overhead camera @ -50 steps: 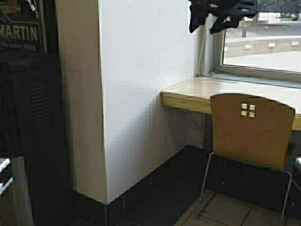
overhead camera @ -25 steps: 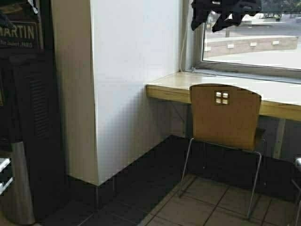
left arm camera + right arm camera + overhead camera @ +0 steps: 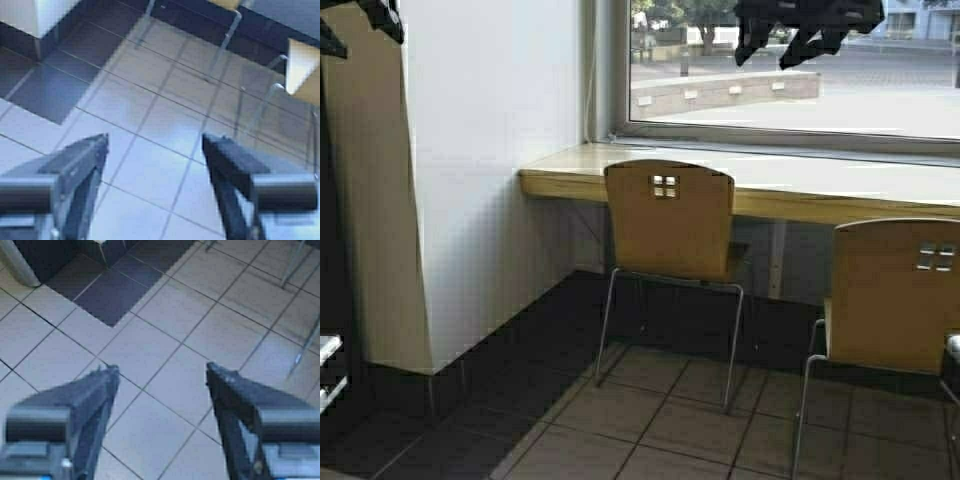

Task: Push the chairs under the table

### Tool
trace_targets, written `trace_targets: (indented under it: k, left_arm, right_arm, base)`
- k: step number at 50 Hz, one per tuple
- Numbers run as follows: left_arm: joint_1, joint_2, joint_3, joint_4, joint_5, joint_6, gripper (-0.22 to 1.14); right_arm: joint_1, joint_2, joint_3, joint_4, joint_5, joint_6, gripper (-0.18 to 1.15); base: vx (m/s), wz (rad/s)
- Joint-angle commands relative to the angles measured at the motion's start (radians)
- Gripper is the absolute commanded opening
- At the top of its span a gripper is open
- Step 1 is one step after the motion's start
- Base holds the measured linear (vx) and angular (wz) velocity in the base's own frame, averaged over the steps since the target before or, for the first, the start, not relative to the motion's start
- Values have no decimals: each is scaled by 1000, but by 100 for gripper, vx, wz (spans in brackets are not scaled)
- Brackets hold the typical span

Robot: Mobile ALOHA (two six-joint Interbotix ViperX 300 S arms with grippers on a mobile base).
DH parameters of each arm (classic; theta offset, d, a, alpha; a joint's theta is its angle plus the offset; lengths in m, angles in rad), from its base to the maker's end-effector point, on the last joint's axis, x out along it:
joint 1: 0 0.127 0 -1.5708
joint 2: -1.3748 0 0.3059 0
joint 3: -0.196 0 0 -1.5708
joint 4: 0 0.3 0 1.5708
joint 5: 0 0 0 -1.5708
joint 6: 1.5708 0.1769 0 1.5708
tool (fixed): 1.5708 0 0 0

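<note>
Chairs [image 3: 668,220] backs toward robot, facing table [image 3: 760,185]; both grippers [image 3: 155,150] [image 3: 162,385] spread, over floor.

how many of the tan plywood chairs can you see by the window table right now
2. One light tan moulded-plywood chair stands at the left end of the long pale-topped table. The second chair stands nearer the robot at the right edge, cut off by the frame. More may sit out of view.

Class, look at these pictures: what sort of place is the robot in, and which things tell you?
Probably a café or canteen: a long counter table runs under a big street-facing window, with matching plywood chairs on a tiled floor.
</note>
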Motion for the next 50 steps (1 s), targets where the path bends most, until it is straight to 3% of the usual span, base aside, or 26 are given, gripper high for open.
trace_targets:
  k: [1,50]
  left_arm:
    - [2,14,-12,0,-14,3,91]
    - [3,69,-29,0,-26,0,91]
  right_arm:
    - [-14,-12,-21,2,-3,0,89]
    - [-38,-23,-25,2,2,2,89]
  base:
    - [-36,-23]
    - [-12,-15]
